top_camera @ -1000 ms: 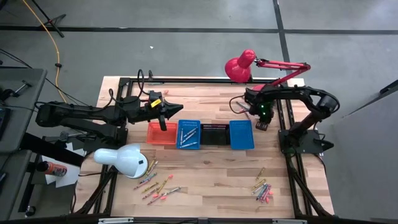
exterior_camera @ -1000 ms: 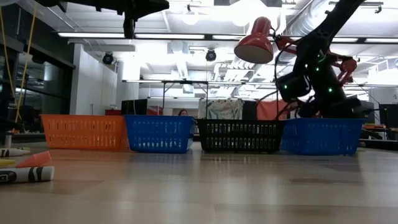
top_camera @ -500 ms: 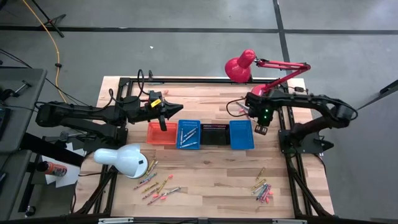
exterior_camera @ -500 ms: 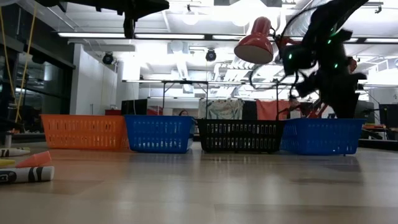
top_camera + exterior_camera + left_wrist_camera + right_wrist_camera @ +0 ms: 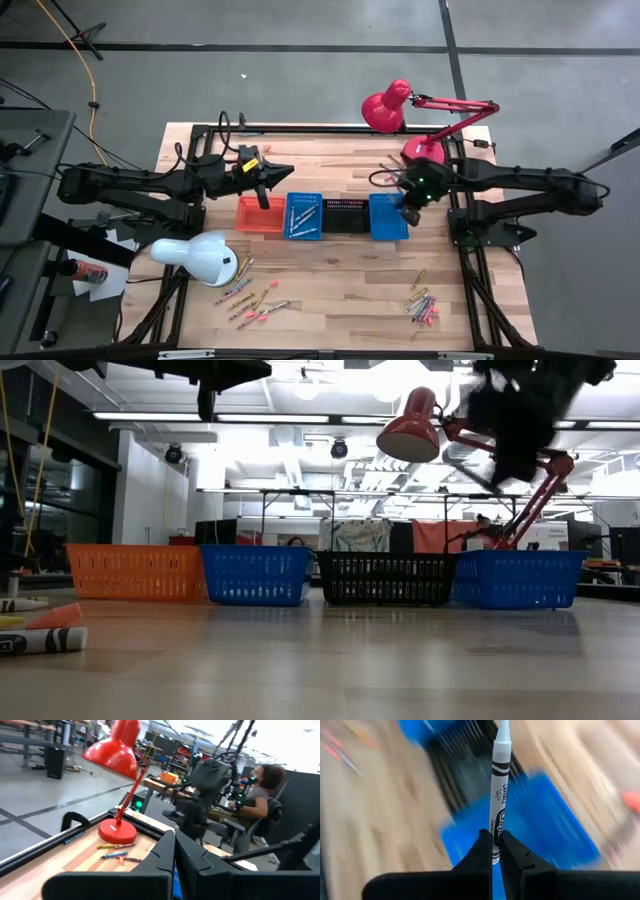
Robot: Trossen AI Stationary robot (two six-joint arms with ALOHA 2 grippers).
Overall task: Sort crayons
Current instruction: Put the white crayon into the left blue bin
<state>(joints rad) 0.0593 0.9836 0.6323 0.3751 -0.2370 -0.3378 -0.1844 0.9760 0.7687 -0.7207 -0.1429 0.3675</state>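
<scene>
A white crayon [image 5: 498, 785] sits pinched between the right gripper [image 5: 493, 851] fingers, sticking straight out past the tips — it hangs above the rightmost blue mesh basket [image 5: 388, 217]. More crayons lie loose at the table's front: one pile [image 5: 251, 295] by the white lamp [image 5: 196, 258], another pile [image 5: 422, 303] toward the right. The left gripper [image 5: 265, 186] hovers over the orange basket [image 5: 259, 214], fingers pressed together on nothing — a red lamp [image 5: 388, 106] stands at the back.

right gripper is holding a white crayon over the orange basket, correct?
Not quite. The right gripper does hold a white crayon, but over the blue basket at the row's right end, not the orange one. The high view shows it.
</scene>
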